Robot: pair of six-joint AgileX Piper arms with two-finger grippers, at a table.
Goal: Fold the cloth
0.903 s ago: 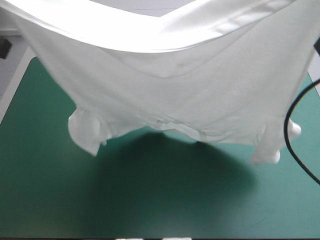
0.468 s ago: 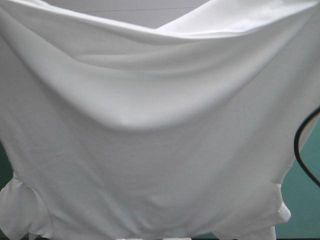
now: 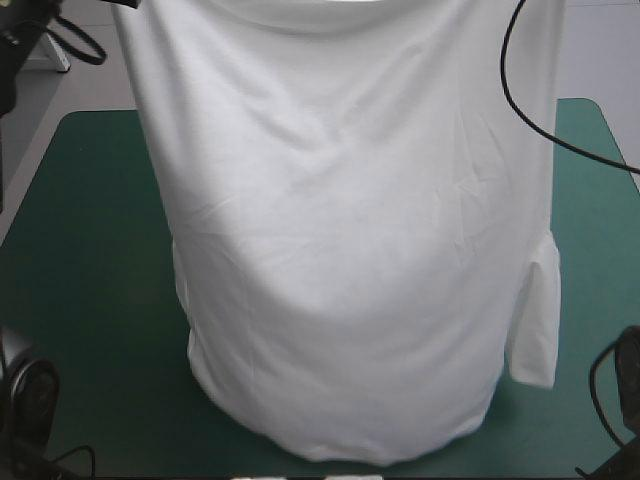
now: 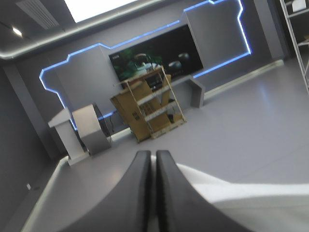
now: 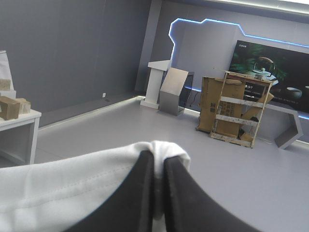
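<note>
The white T-shirt (image 3: 340,230) hangs spread like a curtain over the teal-green table (image 3: 90,250), held up by its top edge above the high view. Its lower end, with a short sleeve (image 3: 535,320) at the right, reaches the cover near the front edge. Neither gripper shows in the high view. In the left wrist view my left gripper (image 4: 153,157) is raised and shut on the T-shirt (image 4: 241,203), whose white cloth trails off to one side of the fingers. My right gripper (image 5: 157,157) is likewise shut on the T-shirt (image 5: 72,193), a stitched hem bunched around its fingertips.
Teal-green cover shows on both sides of the hanging shirt and in a narrow strip along the front edge. Both wrist views look level into the room, so the table is out of their sight.
The shirt has been lowered a little and carried toward the far side; earlier it billowed wide close to the camera, now it hangs narrow and straight with its lower end on the cover.
</note>
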